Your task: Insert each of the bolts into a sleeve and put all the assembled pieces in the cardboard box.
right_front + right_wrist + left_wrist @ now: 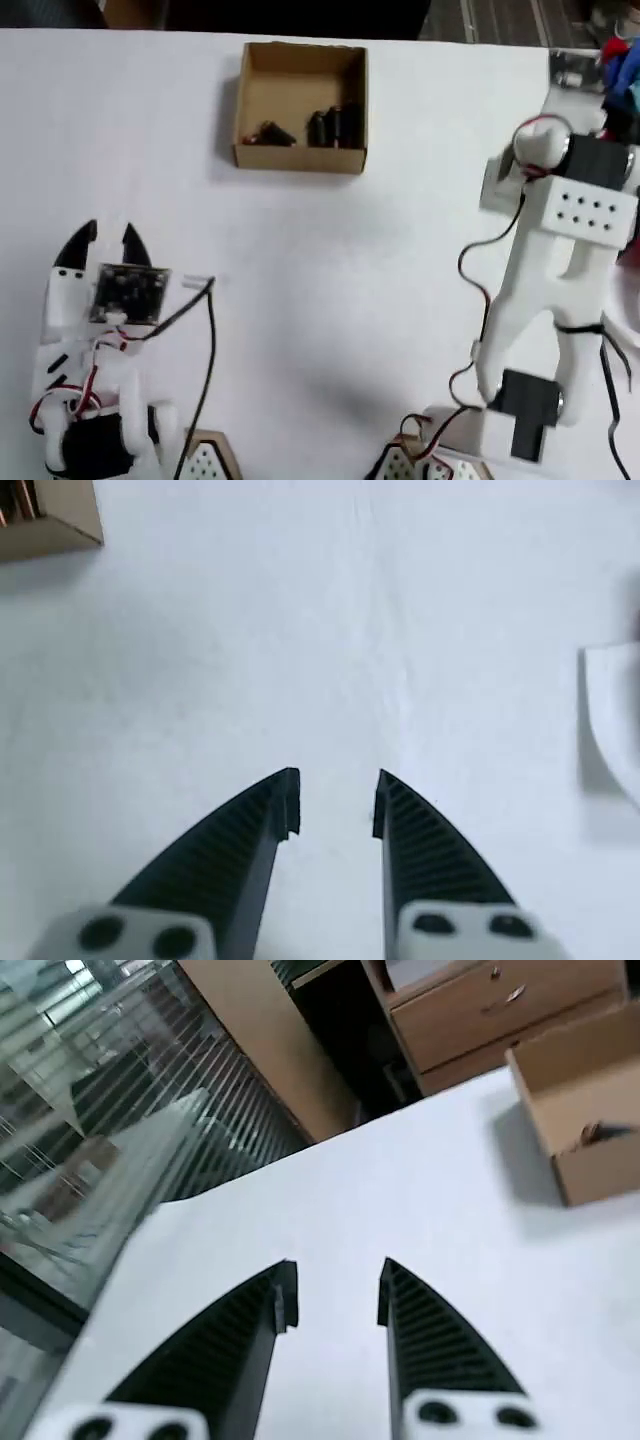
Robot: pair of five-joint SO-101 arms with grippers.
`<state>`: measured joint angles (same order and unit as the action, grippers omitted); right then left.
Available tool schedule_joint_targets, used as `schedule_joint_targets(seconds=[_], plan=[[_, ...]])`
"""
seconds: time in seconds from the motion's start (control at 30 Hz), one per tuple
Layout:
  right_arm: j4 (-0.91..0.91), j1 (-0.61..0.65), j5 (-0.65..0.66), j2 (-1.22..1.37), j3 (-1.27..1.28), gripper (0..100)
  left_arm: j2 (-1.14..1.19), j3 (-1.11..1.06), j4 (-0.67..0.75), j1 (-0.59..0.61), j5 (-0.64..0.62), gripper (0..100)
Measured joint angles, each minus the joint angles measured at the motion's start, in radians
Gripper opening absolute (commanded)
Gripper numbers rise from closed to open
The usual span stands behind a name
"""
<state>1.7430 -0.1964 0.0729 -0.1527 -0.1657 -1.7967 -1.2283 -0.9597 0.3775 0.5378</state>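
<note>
Well apart from both grippers, the cardboard box (300, 160) sits on the white table (330, 300) at about 12 o'clock in the high view. A cluster of dark pieces (335, 125) lies inside it toward the 4 o'clock corner of the box floor. A lone piece (270, 133) with a touch of red or orange on it lies toward the 8 o'clock corner. They are small and dark, so I cannot tell bolt from sleeve, nor count the ones in the cluster.

The left gripper (108, 240) is at about 8 o'clock on the table and points toward 12. It is released, its two black fingers spread with bare white table between them. From it the box lies off toward 2 o'clock, with a wide stretch of table between the two. In the left wrist view the box is cut off by the frame edge, and something small and dark shows just over its near wall, too blurred to identify. Beyond the table edge in that view stand wooden drawers (500, 1010) and window blinds (120, 1110).

The right arm (560, 260) is stretched out forward at about 3 to 4 o'clock in the high view. The right gripper (335, 800) is released too, its fingers spread over bare table. In its own wrist view one corner of the box shows far off, the rest cut away by the frame. A white shape (612, 725) is also cut off at the frame edge, and I cannot tell what it is.
</note>
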Motion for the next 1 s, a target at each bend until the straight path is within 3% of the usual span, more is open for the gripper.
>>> schedule_joint_targets(seconds=[0.1,0.33,0.43,0.73,1.0], plan=[[-0.002,0.000,0.000,-0.040,0.097,10.8,0.000,0.000,0.000,0.006,0.080,15],[-0.003,0.002,0.002,-0.137,0.270,11.1,0.000,-0.049,0.000,0.006,0.095,15],[-0.003,0.029,0.002,-0.207,0.344,10.9,0.000,-0.086,0.000,0.006,0.023,15],[-0.043,0.104,0.074,-0.523,0.617,11.1,0.000,-0.091,0.000,0.006,-0.347,15],[-0.273,0.104,0.074,-0.848,1.060,11.1,0.000,-0.091,-0.170,0.006,-0.390,15]])
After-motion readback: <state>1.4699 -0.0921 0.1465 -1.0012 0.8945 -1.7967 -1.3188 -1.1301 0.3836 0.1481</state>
